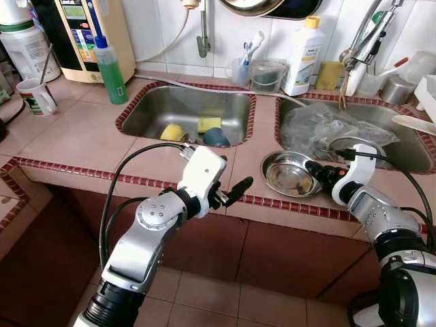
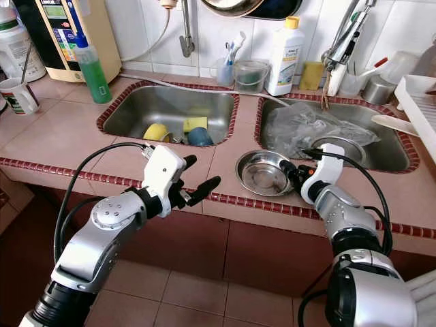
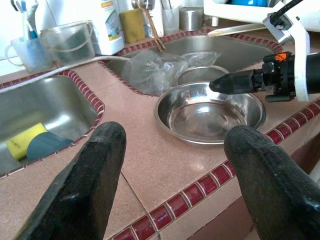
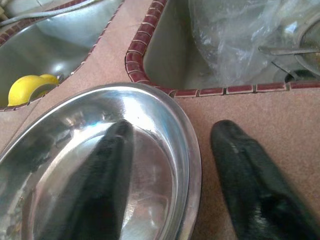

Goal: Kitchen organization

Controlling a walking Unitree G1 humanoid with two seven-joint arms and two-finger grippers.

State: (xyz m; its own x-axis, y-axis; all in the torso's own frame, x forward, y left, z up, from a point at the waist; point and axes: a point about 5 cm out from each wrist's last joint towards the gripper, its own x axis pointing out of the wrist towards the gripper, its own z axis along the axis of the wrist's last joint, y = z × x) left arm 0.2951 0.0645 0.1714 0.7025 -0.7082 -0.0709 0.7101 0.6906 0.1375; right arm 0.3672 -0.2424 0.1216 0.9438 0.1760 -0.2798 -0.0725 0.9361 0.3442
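Nearest the lens: left pincer [image 1: 231, 193], fingers spread wide and holding nothing, hovering off the tabletop's [image 1: 82, 136] tiled front edge. Just ahead of it and to its right, sitting on the tabletop in front of the right basin, the steel bowl [image 1: 289, 174].

Largest down to smallest around that bowl. Beyond the left pincer, the left sink [image 1: 187, 109], with a yellow sponge [image 1: 172, 131], a second yellow piece and a blue item [image 1: 216, 138] lying at its near end. Beyond the right pincer [image 2: 294, 174], the right sink [image 1: 409, 146], holding a crumpled clear plastic bag [image 1: 327, 126] and what looks like another steel dish under it. Further back against the wall, a white bottle [image 1: 303, 58], a clear plastic cup [image 1: 268, 75], a green soap bottle [image 1: 109, 68] and a mug [image 1: 37, 95].

Right pincer parted, straddling the bowl's right rim: one finger [image 4: 95, 185] inside over the bowl's floor, the other finger [image 4: 255, 180] outside on the tabletop. Not yet closed on the rim, as far as can be judged.

Progress, as a judgement: early. Bowl not lifted or put away; both sinks cluttered; bag not cleared. Likely step in hand: pinching the bowl's rim to move it.
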